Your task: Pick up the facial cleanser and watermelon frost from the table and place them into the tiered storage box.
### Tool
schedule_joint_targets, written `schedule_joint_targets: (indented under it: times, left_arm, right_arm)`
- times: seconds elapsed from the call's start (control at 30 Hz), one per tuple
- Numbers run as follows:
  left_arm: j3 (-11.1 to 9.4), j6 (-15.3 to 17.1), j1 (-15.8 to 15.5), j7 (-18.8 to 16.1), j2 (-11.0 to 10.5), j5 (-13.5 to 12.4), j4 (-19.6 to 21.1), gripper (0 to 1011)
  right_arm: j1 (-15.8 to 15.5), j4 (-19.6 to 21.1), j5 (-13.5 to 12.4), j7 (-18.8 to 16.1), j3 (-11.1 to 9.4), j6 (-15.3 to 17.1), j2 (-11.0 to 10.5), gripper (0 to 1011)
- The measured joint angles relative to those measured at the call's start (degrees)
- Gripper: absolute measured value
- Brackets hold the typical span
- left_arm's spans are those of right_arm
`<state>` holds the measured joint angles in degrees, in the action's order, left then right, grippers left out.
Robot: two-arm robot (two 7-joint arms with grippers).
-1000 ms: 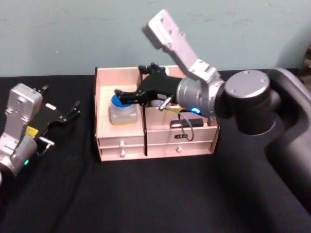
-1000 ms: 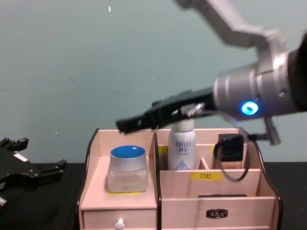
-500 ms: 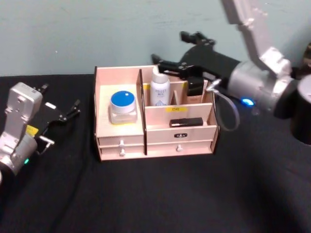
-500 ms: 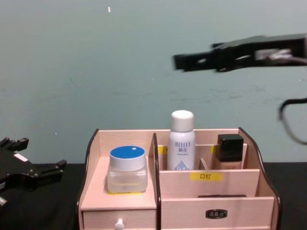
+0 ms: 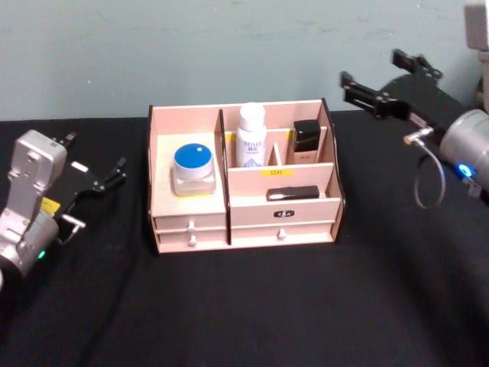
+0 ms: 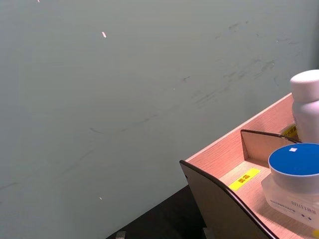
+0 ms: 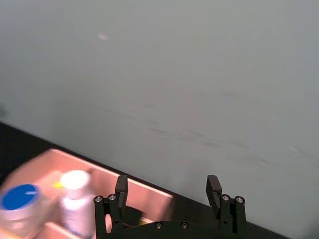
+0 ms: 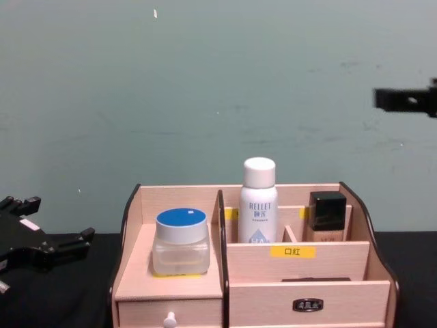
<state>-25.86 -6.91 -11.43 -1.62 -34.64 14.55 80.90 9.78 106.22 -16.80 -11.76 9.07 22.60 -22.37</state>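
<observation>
The tiered storage box (image 5: 252,213) stands mid-table. Upright in its back middle compartment is the white facial cleanser (image 5: 250,136) (image 8: 259,201). The blue-lidded watermelon frost (image 5: 192,168) (image 8: 181,240) rests on the box's left shelf. My right gripper (image 5: 384,79) hovers open and empty, up and to the right of the box; the right wrist view shows its two fingers (image 7: 121,186) spread apart, with the cleanser (image 7: 75,199) and jar (image 7: 17,199) beyond. My left gripper (image 5: 95,159) sits parked and open at the table's left.
A beige bottle with a black cap (image 5: 306,141) (image 8: 326,217) shares the back row of the box, right of the cleanser. A flat black item (image 5: 293,193) lies in the front compartment. Black tabletop surrounds the box; a pale green wall stands behind.
My right gripper has pulled away from over the box's left shelf, rising and swinging right, empty. The jar stays on the shelf. The left arm has not moved.
</observation>
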Motion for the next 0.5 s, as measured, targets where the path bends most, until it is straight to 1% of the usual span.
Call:
schedule_joint_targets:
  times: [0.03,0.13,0.17,0.23,0.33,0.5]
  left_arm:
    - [0.00,0.00,0.00,0.00,0.00,0.00,0.00,1001]
    - [0.00,0.00,0.00,0.00,0.00,0.00,0.00,1001]
    - [0.00,0.00,0.00,0.00,0.00,0.00,0.00,1001]
    - [0.00,0.00,0.00,0.00,0.00,0.00,0.00,1001]
    - [0.00,0.00,0.00,0.00,0.00,0.00,0.00,1001]
    - [0.00,0.00,0.00,0.00,0.00,0.00,0.00,1001]
  right_arm:
    - [-0.30,-1.03,0.43,1.11,-0.80,-0.42,0.37,1002]
    - [-0.48,-2.75,1.04,2.37,-1.91,-0.93,0.96,1002]
    - [-0.49,-4.07,1.43,2.89,-2.48,-1.25,1.29,1002]
    - [-0.49,-5.06,1.75,3.15,-2.82,-1.56,1.53,1002]
    - [-0.30,-8.01,2.12,3.10,-3.37,-1.91,2.08,1002]
    - [0.02,-10.66,2.46,2.33,-3.45,-1.99,2.68,1002]
